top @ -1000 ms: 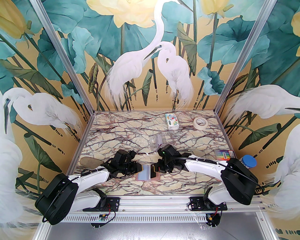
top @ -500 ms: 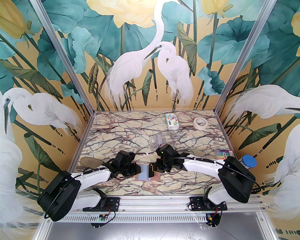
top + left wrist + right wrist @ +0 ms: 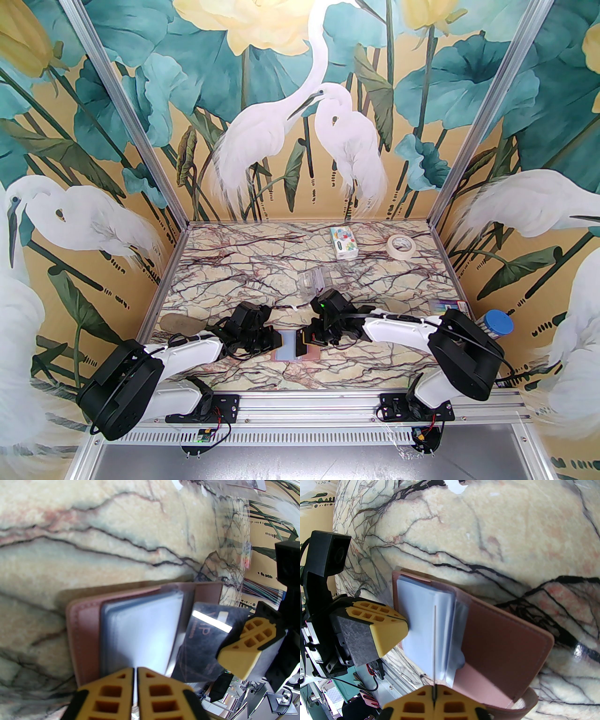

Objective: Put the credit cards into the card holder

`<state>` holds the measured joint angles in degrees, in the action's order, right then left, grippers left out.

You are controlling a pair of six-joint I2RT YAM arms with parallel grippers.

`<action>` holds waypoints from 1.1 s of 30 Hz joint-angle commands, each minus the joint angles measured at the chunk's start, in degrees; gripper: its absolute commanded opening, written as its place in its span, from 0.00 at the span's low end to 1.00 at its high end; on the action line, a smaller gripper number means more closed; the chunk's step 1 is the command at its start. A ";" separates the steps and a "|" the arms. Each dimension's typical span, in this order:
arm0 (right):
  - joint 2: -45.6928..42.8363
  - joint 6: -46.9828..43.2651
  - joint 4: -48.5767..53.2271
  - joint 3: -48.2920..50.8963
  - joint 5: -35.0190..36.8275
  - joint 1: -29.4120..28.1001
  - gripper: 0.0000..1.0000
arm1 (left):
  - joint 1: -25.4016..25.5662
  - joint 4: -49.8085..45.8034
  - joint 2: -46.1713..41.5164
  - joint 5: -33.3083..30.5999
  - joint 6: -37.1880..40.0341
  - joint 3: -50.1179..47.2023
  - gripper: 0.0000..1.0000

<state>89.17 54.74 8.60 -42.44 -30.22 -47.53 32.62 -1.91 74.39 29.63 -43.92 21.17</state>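
The card holder (image 3: 310, 354) lies open on the marble near the front edge, a dusty-pink wallet (image 3: 79, 630) (image 3: 499, 632) with a stack of clear sleeves (image 3: 421, 620) inside. My left gripper (image 3: 276, 341) (image 3: 135, 669) is at the sleeves' left edge, its jaws pinched together on a clear sleeve (image 3: 140, 630). From the right, my right gripper (image 3: 304, 338) (image 3: 434, 687) is shut on a black credit card (image 3: 206, 639). That card stands edge-on over the sleeves (image 3: 435, 644), its free end down among them. A right fingertip (image 3: 241, 655) grips the card's near corner.
A colourful tissue pack (image 3: 344, 242) and a tape roll (image 3: 401, 245) lie at the back. The clear plastic stand (image 3: 313, 281) sits just behind the right wrist. A striped colourful pack (image 3: 447, 307) and a blue-lidded jar (image 3: 497, 323) are at the right edge.
The left jaws have narrowed onto the sleeve edge. The right arm has shifted a little to the left, carrying the black card further over the sleeves.
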 commanded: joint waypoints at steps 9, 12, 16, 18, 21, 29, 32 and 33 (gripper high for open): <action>1.95 0.79 -2.08 0.06 -0.93 -0.37 0.00 | 0.49 -1.87 1.35 -1.74 1.06 1.01 0.09; 2.72 1.07 -2.87 0.33 -1.28 -0.37 0.00 | 0.51 -1.72 1.65 -1.78 1.12 1.04 0.09; 3.20 0.98 -3.19 0.40 -1.18 -0.46 0.00 | 0.60 -1.56 1.81 -1.85 1.12 0.88 0.09; 3.36 1.04 -3.26 0.38 -1.30 -0.46 0.00 | 0.60 -1.53 1.81 -1.85 1.12 0.82 0.09; 3.48 1.05 -3.24 0.51 -1.21 -0.46 0.00 | 0.67 -1.60 1.82 -1.93 1.12 0.82 0.08; 2.72 1.34 -4.64 1.21 -1.38 -0.55 0.00 | 0.62 -1.87 1.68 -2.10 1.12 0.98 0.08; 1.83 1.27 -4.58 1.10 -1.32 -0.53 0.00 | 0.78 -2.13 1.64 -2.11 1.19 1.13 0.08; 1.50 1.18 -4.43 0.99 -1.23 -0.55 0.00 | 0.74 -2.28 1.64 -2.20 1.21 1.22 0.08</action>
<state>91.77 55.55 5.32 -41.93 -31.14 -47.57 32.84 -1.96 75.09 29.50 -43.88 21.71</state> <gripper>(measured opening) 0.032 0.083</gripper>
